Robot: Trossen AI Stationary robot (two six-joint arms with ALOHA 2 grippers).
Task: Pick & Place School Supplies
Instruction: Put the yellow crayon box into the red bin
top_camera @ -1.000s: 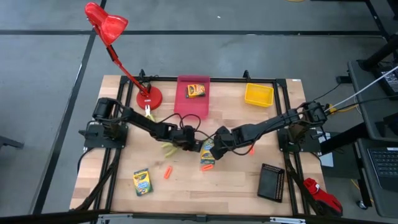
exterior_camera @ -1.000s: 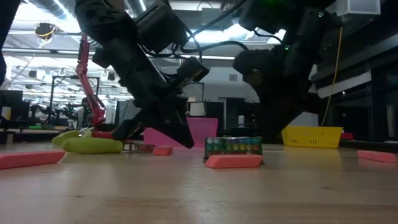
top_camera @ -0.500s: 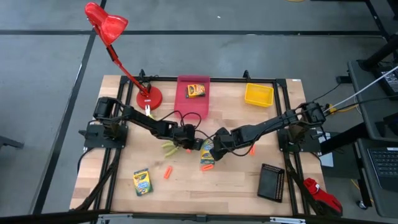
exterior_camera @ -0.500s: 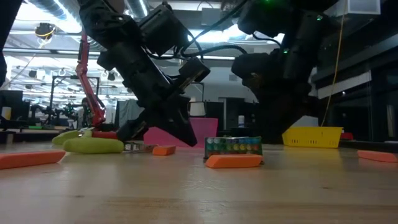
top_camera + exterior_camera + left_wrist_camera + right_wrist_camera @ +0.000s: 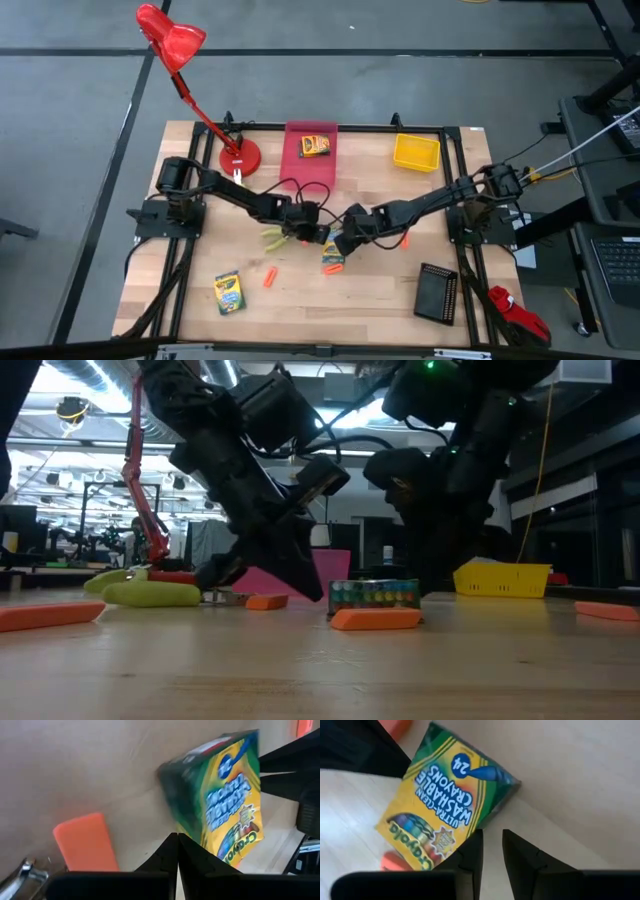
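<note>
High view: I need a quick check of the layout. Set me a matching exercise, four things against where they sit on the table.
Things:
1. pliers with lime-green handles
2. pink bin
3. black bin
4. red desk lamp base

Places:
a. front corner on the right arm's side
b. middle of the back edge, with a crayon box inside
c. around the middle of the table
d. back edge on the left arm's side

Pairs: 1-c, 2-b, 3-a, 4-d
</note>
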